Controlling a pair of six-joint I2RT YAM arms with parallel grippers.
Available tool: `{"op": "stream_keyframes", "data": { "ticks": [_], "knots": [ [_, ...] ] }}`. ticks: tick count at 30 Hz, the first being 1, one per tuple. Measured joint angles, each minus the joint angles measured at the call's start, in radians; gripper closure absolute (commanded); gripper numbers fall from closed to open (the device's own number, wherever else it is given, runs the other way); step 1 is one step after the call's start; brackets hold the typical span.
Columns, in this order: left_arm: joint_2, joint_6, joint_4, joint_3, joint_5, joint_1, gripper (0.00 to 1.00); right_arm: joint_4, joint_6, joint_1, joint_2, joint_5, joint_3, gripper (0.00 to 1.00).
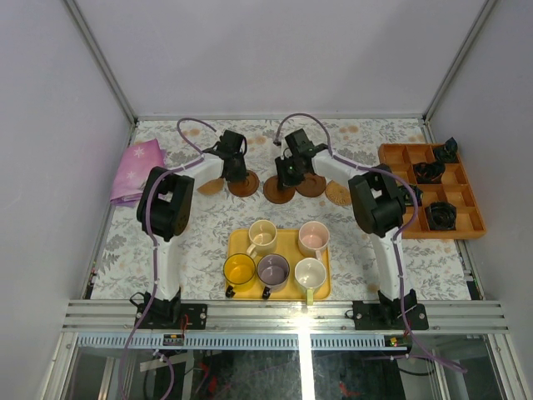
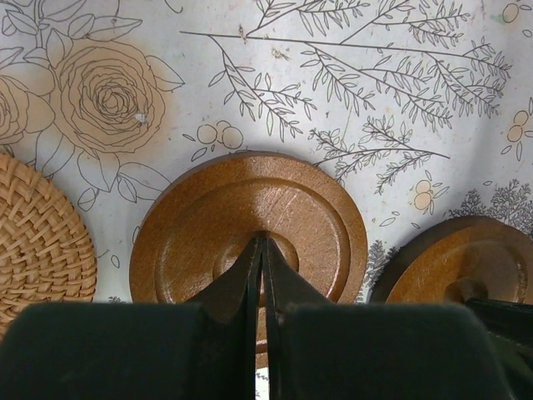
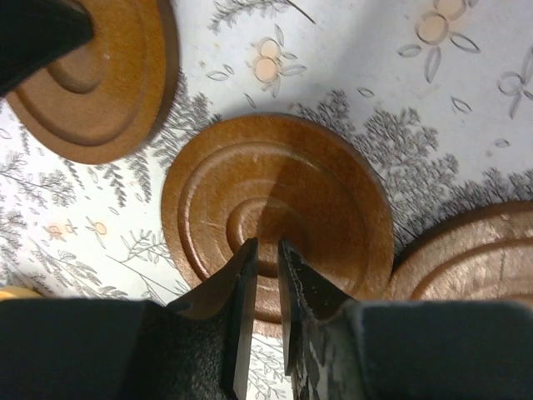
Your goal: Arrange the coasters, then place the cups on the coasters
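Note:
Several round coasters lie in a row at the back of the table. My left gripper (image 1: pixel 236 172) is shut, its tips (image 2: pixel 261 239) resting on the centre of a brown wooden coaster (image 2: pixel 250 208). My right gripper (image 1: pixel 288 178) stands narrowly open with nothing between its fingers, tips (image 3: pixel 265 244) over the middle of a darker coaster (image 3: pixel 279 192), whose edge meets another brown coaster (image 3: pixel 475 254). Woven tan coasters (image 1: pixel 210 187) (image 1: pixel 339 194) end the row. The cups stand on the yellow tray (image 1: pixel 287 247): cream (image 1: pixel 261 237), pink (image 1: pixel 313 237), yellow (image 1: pixel 239 269), purple-grey (image 1: pixel 273 269), pale green-white (image 1: pixel 310 273).
An orange compartment box (image 1: pixel 391 155) with small black objects sits at the right. A pink cloth (image 1: pixel 137 171) lies at the back left. Both arms reach past the tray, one on each side, toward the back. White walls close in the table.

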Motion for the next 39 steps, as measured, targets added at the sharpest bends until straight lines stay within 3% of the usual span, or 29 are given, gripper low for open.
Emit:
{"op": "stream_keyframes", "data": {
  "ticks": [20,39],
  "knots": [
    [-0.009,0.001,0.002,-0.013,-0.003,0.000,1.00,-0.007,0.018,0.001,0.134,0.034,0.203,0.77],
    [0.004,0.003,-0.005,0.010,-0.040,0.042,1.00,-0.044,0.000,0.003,0.055,0.117,0.166,0.77]
  ]
}}
